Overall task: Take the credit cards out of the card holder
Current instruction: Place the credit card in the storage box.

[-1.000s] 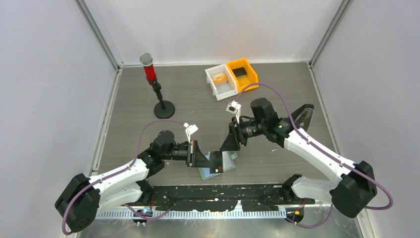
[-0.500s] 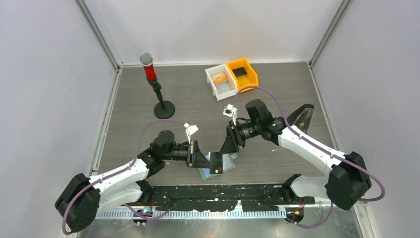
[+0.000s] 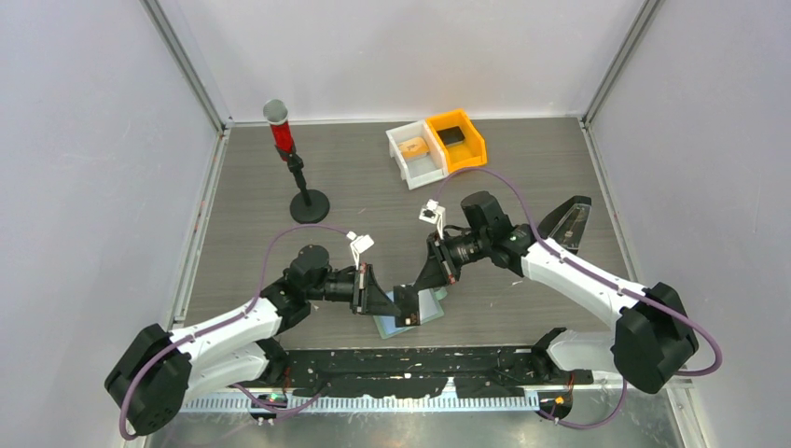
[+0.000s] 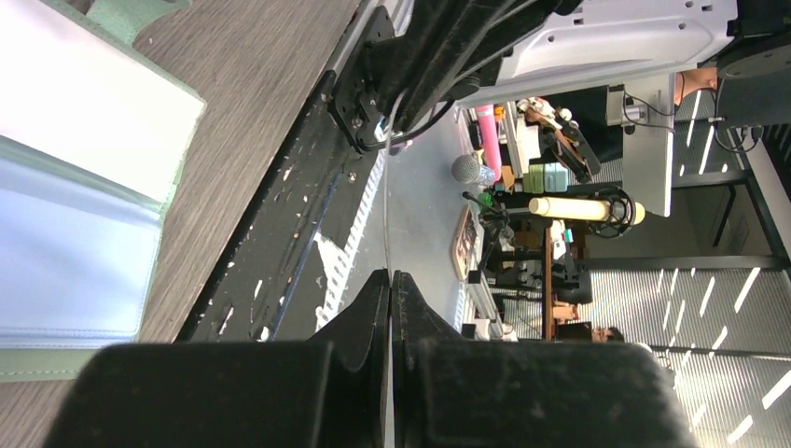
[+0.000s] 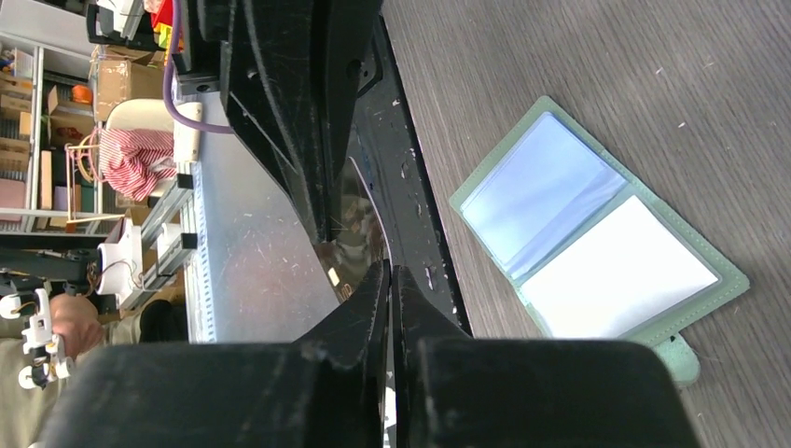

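The card holder (image 5: 686, 359) lies open and flat at the middle of the counter's near edge, both pockets facing up; the pocket nearer the edge shows the light blue card (image 5: 536, 201) still tucked inside, while the other pocket looks plain white and, I'd judge, empty; over by the far edge, right of middle, the white bin (image 3: 403, 161) has a tan-orange thing (image 3: 413, 147) in it that looks like the other card, next to the orange bin (image 3: 471, 142) with its black block (image 3: 451, 135). Both arms crowd over the holder; the left gripper (image 4: 390, 275) has its fingers pressed together, and so has the right gripper (image 5: 389, 269); a thin sliver runs out from between each pair, the edge of a thin dark card held between them. The job in hand, as I read it, is passing that dark card from the left gripper to the right; for a card still in the holder, the sleeve is light and will skate or fold if tugged, so one gripper ought to press down on the empty pocket while the other spreads its fingers, comes in low at the pocket's mouth, nips only the card's exposed edge and draws it out flat along the counter, not upward.
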`<state>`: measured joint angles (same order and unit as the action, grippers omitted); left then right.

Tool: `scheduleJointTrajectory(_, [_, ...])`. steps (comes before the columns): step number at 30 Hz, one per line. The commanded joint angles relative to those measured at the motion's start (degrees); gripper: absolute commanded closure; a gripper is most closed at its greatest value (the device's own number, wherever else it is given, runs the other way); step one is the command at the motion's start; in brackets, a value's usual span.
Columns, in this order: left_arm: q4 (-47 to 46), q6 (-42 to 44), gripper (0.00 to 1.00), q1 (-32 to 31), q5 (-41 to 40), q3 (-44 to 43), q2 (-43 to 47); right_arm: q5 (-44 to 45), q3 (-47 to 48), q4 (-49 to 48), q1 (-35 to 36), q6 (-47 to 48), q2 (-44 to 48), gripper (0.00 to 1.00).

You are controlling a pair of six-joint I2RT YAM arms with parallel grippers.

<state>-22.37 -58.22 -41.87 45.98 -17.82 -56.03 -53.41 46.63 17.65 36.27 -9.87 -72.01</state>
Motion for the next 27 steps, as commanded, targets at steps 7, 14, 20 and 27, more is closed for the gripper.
scheduleJointTrajectory(7, [9.8, 5.6, 0.5, -0.1, -4.3, -3.2, 3.7, 7.9, 0.5, -4.6, 0.0, -2.9, 6.4, 0.95])
scheduleJointTrajectory(14, [27.6, 13.3, 0.09, -0.1, -11.6, -8.5, 10.1, 14.5, 1.5, -6.4, -3.0, -6.0, 10.9, 0.95])
scheduleJointTrajectory(20, [37.8, 16.3, 0.01, -0.1, -19.8, -11.6, 12.0, 23.1, 4.0, -11.1, -9.5, -9.8, 8.1, 0.95])
scheduleJointTrajectory(27, [54.3, 21.7, 0.01, -0.1, -26.3, -18.6, 12.2, 37.8, 9.3, -22.0, -16.1, -11.9, -0.4, 0.95])
